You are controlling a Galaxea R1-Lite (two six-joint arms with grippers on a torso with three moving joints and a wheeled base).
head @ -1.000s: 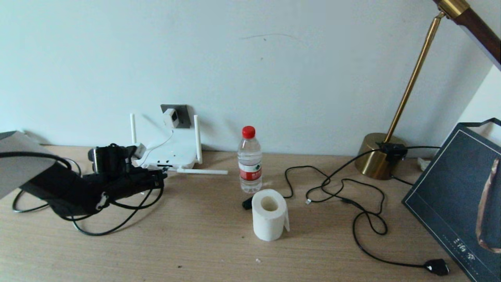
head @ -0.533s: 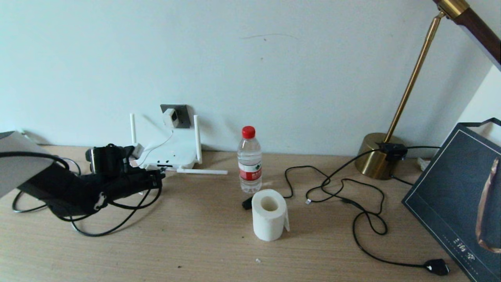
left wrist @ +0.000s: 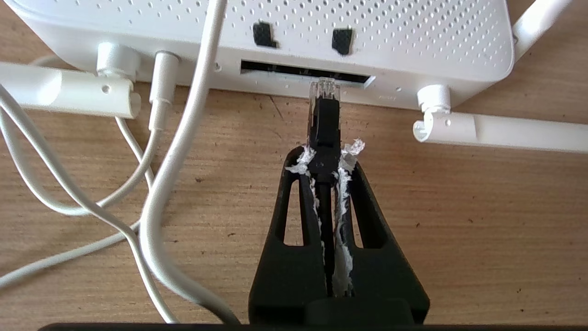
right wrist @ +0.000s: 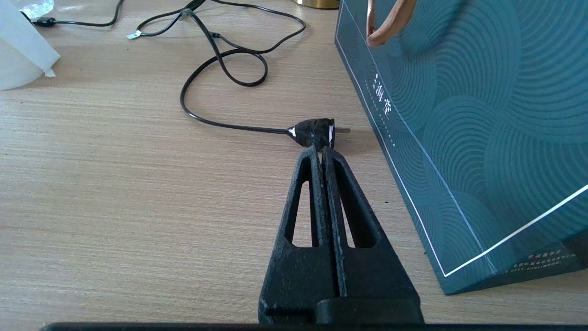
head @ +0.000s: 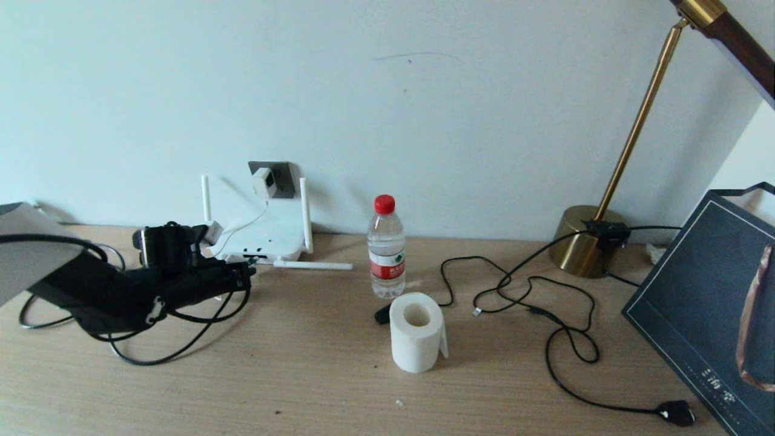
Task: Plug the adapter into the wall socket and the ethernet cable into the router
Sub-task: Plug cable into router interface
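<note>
The left gripper (left wrist: 325, 158), two black slotted fingers lined with ragged white padding, pinches the ethernet cable (left wrist: 324, 119) just behind its clear plug, whose tip touches the dark port slot in the router (left wrist: 367, 41) straight ahead of the fingers. The router is a smooth white box with a perforated top and stick antennas. Glossy white cords loop over the grained wooden table (left wrist: 482, 220) beside the gripper. Beyond the router, the adapter (head: 264, 180) sits in the grey wall socket (head: 283, 175). Compared with a second ago, the left arm has edged slightly back from the router. The right gripper (right wrist: 322, 151) is pressed together, empty, just short of a black plug (right wrist: 313, 131).
</note>
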